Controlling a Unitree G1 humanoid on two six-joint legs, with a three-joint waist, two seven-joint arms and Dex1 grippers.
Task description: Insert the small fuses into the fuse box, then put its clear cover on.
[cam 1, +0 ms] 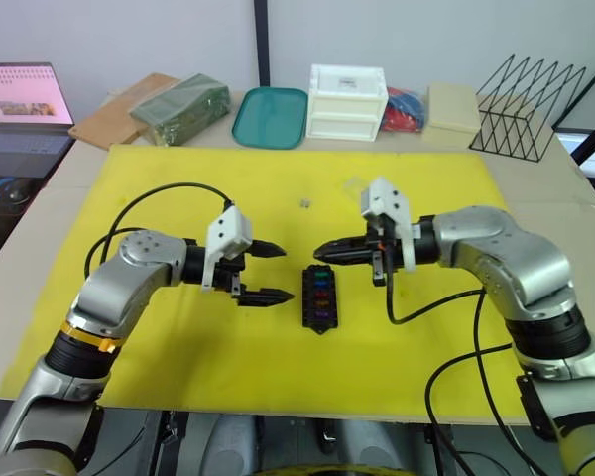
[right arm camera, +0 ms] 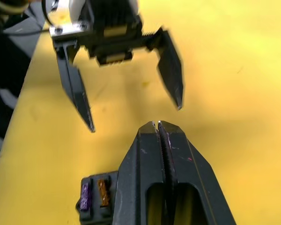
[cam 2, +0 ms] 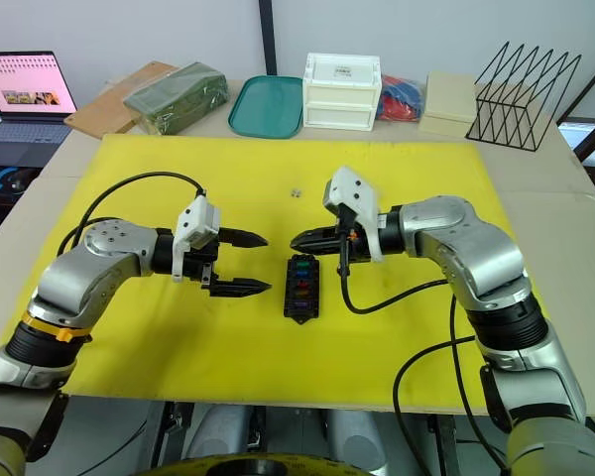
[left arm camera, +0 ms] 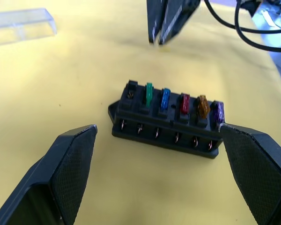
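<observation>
The black fuse box (cam 1: pixel 320 296) lies on the yellow mat (cam 1: pixel 178 347) between my two grippers. Green, blue, red, orange and purple small fuses (left arm camera: pixel 184 103) stand in one row of it, and the slot at the green end (left arm camera: pixel 130 94) is empty. My left gripper (cam 1: pixel 286 271) is open just left of the box, fingers spread along its length. My right gripper (cam 1: pixel 318 253) is shut above the box's far end, with nothing visible between its tips. The clear cover (left arm camera: pixel 19 27) lies on the mat apart from the box. A tiny grey piece (cam 1: pixel 305 203), perhaps a loose fuse, rests farther back.
Along the table's back edge stand a teal tray (cam 1: pixel 270 117), a white drawer box (cam 1: pixel 346 101), a beige box (cam 1: pixel 453 107) and a black wire rack (cam 1: pixel 526 109). A green block (cam 1: pixel 180 109) and a laptop (cam 1: pixel 20 104) are at the back left. Black cables loop from both wrists.
</observation>
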